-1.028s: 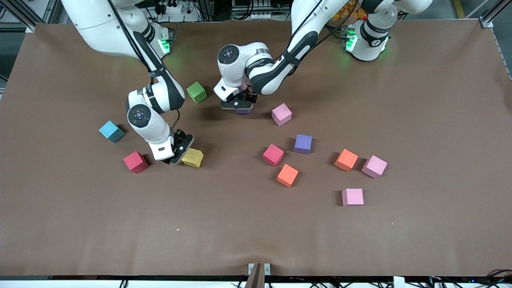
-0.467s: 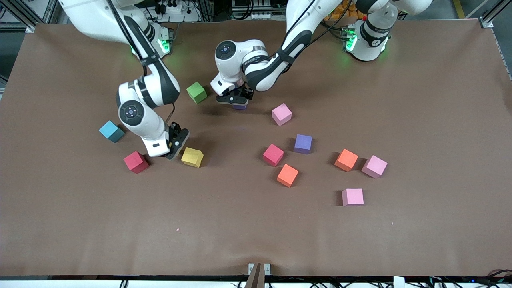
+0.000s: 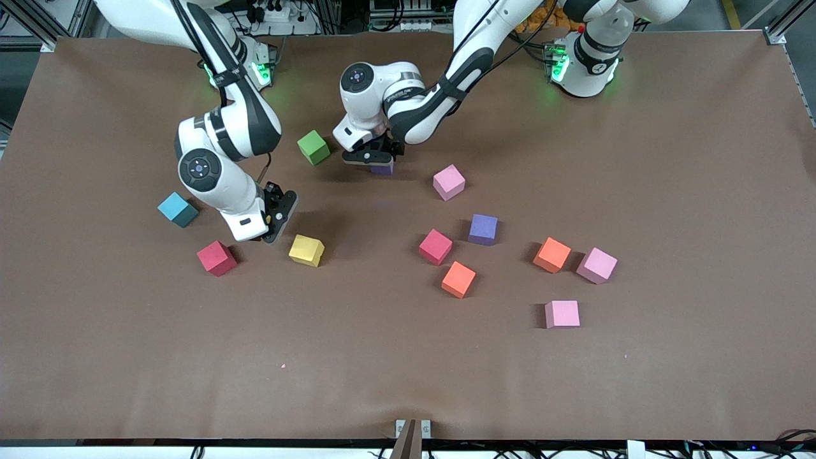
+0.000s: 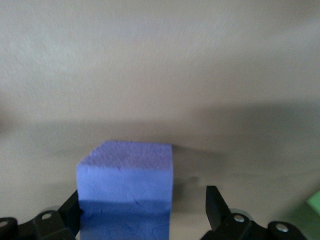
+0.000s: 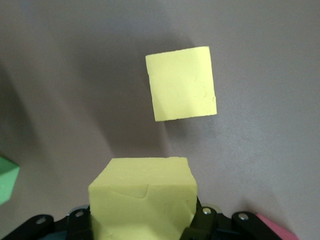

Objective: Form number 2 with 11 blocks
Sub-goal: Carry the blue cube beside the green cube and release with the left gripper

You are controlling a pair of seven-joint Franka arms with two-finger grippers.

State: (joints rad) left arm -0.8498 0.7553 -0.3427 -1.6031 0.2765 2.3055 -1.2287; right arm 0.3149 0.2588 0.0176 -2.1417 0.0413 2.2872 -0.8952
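My right gripper [image 3: 275,220] is shut on a yellow block [image 5: 142,197] and holds it above the table beside a second yellow block [image 3: 306,250], which lies on the table [image 5: 181,83]. The held block is hidden in the front view. My left gripper [image 3: 373,159] is open low around a purple block [image 3: 382,169]. In the left wrist view the purple block [image 4: 125,190] touches one finger, with a gap to the other finger [image 4: 215,205]. The other blocks lie scattered. No digit 2 shows.
Loose blocks: green [image 3: 313,147], light blue [image 3: 178,210], red [image 3: 217,258], pink [image 3: 449,182], purple [image 3: 483,229], red [image 3: 436,247], orange [image 3: 459,279], orange [image 3: 552,255], pink [image 3: 597,265], pink [image 3: 562,314]. Brown table cover [image 3: 408,370].
My right gripper has risen off the table, away from the yellow block that stays there. My left gripper and the purple block have shifted slightly toward the green block.
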